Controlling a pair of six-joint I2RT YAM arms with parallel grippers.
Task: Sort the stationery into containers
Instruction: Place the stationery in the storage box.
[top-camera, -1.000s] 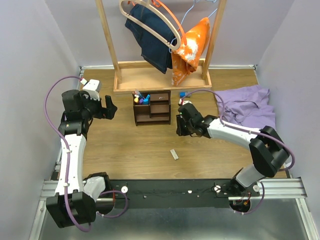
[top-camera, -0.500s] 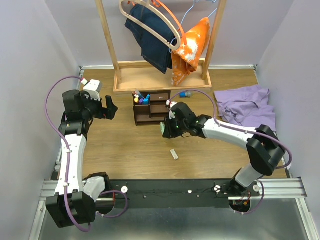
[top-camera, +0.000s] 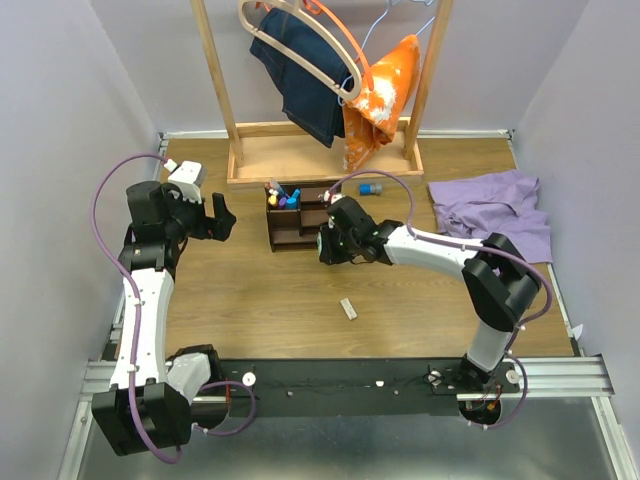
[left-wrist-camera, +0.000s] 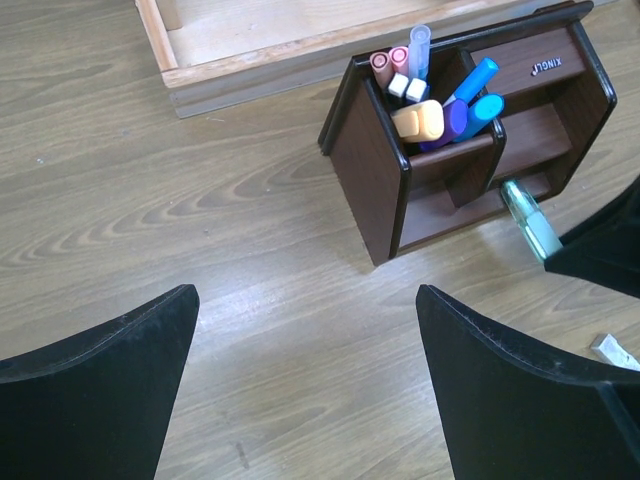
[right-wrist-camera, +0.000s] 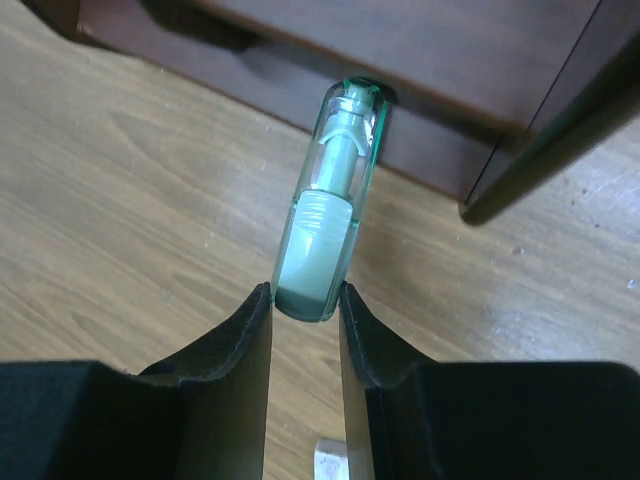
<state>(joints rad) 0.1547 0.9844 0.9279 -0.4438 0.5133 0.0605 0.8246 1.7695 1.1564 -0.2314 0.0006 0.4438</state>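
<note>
Pinching green highlighter (right-wrist-camera: 322, 225), tip at organizer (right-wrist-camera: 420, 50)

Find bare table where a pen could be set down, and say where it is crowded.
Bare: the table between the organizer and the eraser, and left of the organizer, under the left gripper. Crowded: the organizer's front, where the right gripper holds a green highlighter, and its full pen slot.

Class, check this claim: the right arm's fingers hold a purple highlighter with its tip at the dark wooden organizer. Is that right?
Not quite. The highlighter between the right arm's fingers is green, not purple, as the right wrist view shows. The rest stands: its tip is at the dark wooden organizer.
</note>
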